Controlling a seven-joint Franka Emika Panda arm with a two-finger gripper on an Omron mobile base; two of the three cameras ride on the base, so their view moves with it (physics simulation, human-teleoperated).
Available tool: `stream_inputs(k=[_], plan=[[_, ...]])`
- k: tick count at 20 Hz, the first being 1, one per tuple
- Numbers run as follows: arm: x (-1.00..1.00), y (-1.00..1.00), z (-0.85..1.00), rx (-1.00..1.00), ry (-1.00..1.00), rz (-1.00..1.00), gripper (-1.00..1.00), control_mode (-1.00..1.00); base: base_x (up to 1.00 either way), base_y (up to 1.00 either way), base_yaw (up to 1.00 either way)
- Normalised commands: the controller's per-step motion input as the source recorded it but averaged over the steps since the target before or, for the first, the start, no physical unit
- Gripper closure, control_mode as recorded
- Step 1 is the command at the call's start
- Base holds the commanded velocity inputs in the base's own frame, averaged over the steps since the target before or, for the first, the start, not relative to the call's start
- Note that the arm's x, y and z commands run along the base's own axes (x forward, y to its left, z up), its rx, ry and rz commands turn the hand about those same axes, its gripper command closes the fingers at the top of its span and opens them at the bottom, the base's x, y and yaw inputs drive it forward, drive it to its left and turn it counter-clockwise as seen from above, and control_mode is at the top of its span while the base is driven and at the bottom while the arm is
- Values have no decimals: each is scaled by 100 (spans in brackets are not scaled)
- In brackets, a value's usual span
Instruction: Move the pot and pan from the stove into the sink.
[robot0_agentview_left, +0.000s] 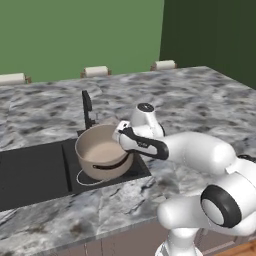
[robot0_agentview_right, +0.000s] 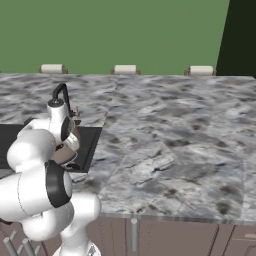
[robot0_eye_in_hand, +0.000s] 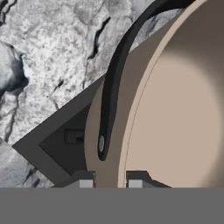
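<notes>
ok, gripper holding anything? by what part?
Yes: the gripper is shut on the pot, pinching its rim wall next to a dark side handle, over the sink.

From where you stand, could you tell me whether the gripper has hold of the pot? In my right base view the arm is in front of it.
Observer: Yes. In the hand view the gripper is shut on the pot, one finger on each side of its rim.
Operator: Thank you. Where is the pot?
Observer: In the left base view it is over the right end of the sink, just in front of the faucet. I cannot tell whether it touches the bottom.
Operator: Is it level?
Observer: It looks tilted, with the gripped side of the rim higher.
</notes>
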Motion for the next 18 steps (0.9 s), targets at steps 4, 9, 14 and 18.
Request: stream_inputs(k=[4,9,14,18], plan=[[0,1,-11,2,-6,4,100,-100,0,0,0],[4,0,-3,0,0,0,100,-100,0,0,0],[32,1,-18,0,0,0,100,-100,0,0,0],[47,6,-23,0,0,0,100,-100,0,0,0]])
